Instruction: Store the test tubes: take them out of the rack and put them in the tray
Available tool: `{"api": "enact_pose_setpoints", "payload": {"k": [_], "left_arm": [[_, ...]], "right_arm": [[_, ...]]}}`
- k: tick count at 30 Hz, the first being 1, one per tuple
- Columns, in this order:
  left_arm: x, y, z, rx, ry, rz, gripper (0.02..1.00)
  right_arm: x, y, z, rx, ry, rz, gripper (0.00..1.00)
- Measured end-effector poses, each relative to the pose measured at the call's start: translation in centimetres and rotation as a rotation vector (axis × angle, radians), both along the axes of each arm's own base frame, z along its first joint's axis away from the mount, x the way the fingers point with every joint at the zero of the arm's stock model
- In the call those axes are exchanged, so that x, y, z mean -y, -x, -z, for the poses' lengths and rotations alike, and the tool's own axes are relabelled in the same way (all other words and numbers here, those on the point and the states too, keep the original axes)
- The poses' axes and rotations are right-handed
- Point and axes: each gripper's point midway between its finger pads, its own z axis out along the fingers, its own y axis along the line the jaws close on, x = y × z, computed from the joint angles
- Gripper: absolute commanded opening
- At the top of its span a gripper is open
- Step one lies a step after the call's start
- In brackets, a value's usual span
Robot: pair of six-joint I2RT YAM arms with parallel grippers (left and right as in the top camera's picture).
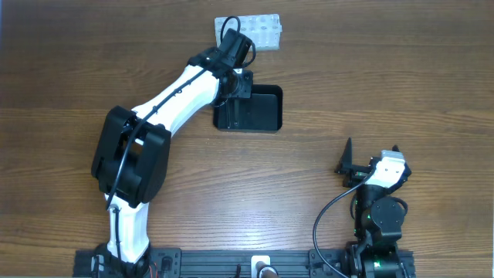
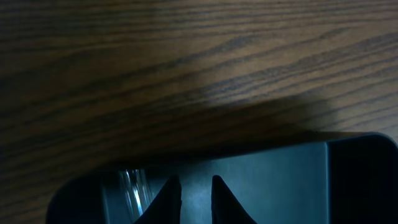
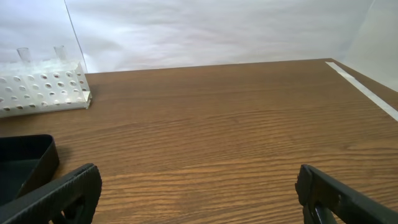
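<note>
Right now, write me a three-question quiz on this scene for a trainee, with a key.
1. Fill in: in the right wrist view, ___ test tubes stick up out of the white rack.
2. The left arm's jaws hang over: A) the rack, B) the black tray, C) bare table.
3. True or false: the right arm's jaws stand wide apart with nothing between them.
Key: 1 two; 2 B; 3 true.
</note>
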Motion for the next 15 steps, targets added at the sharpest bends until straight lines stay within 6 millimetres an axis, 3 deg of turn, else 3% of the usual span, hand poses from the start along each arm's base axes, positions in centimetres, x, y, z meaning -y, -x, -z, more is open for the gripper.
{"api": "enact_pose_setpoints", "payload": {"k": [12, 15], "left_arm": [[-0.2, 0.6, 0.6, -0.031, -0.007, -0.004, 0.169], [-0.2, 0.7, 1.2, -0.048, -0.007, -0.015, 0.220]], "right_arm": [[0.0, 0.0, 0.0, 0.000, 0.000, 0.000, 0.993], [0.0, 0.0, 0.0, 0.000, 0.000, 0.000, 0.993]]}}
